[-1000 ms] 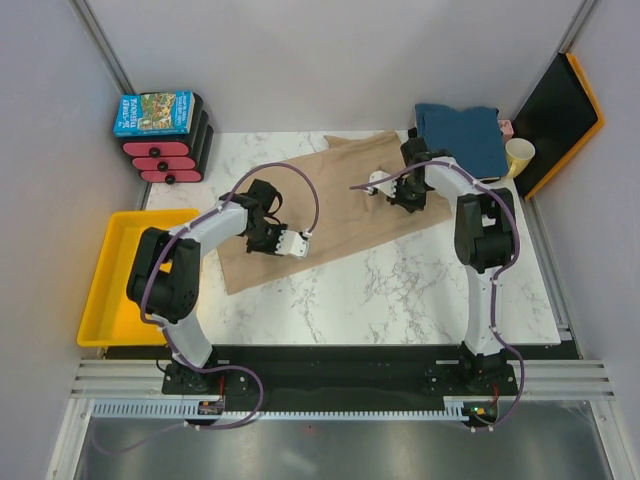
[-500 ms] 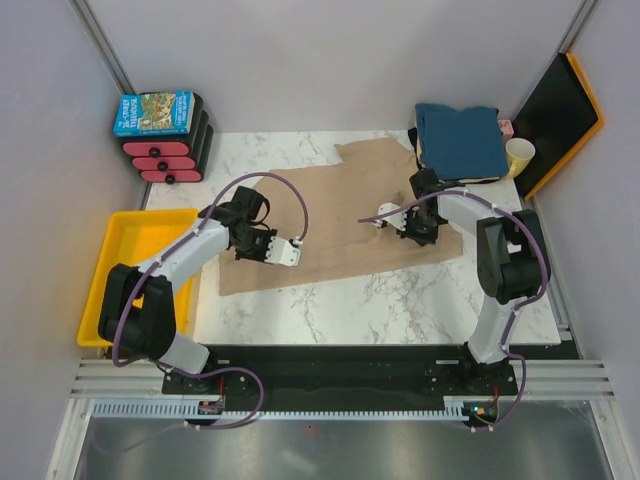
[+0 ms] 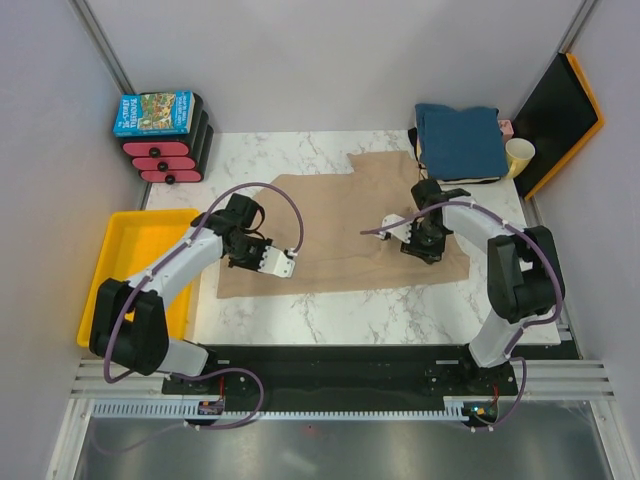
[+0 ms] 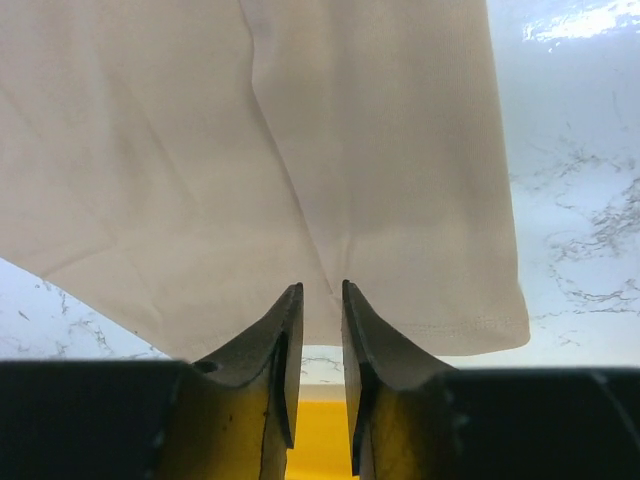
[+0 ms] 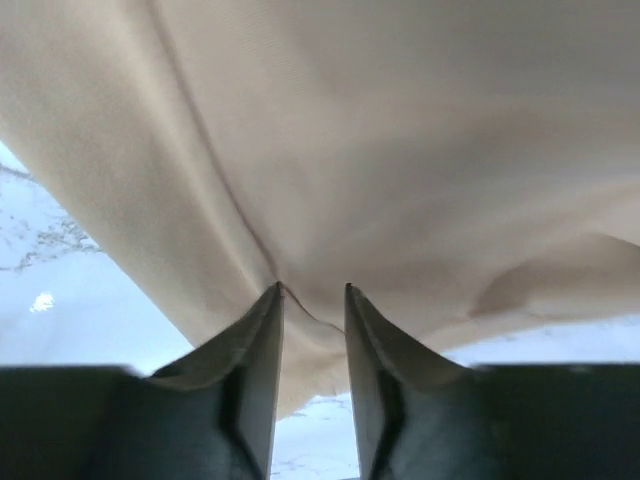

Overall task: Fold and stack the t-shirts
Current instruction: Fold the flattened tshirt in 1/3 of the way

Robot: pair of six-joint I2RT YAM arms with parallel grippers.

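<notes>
step, as i read it: laying the tan t-shirt [image 3: 340, 225] out flat on the worktop [image 3: 400, 310], ahead of the 1st fold. both hands are letting go of it. the left hand [image 4: 318, 292] is opening over a small ridge of cloth close to a stitched hem at the shirt's left end. the right hand [image 5: 312, 292] is opening over a tuck nr the right end, w/ creases fanning out from it.

the shirt sits mid-worktop, mostly flat. its long axis runs left-right, far-right corner reaching toward the folded teal t-shirt [image 3: 460, 138] at the back right. can't tell which end is the neck, no collar or label shows.

next prob calls for: let the cloth settle w/o wrinkles, then regrip one edge w/ both hands and carry it over evenly.
</notes>
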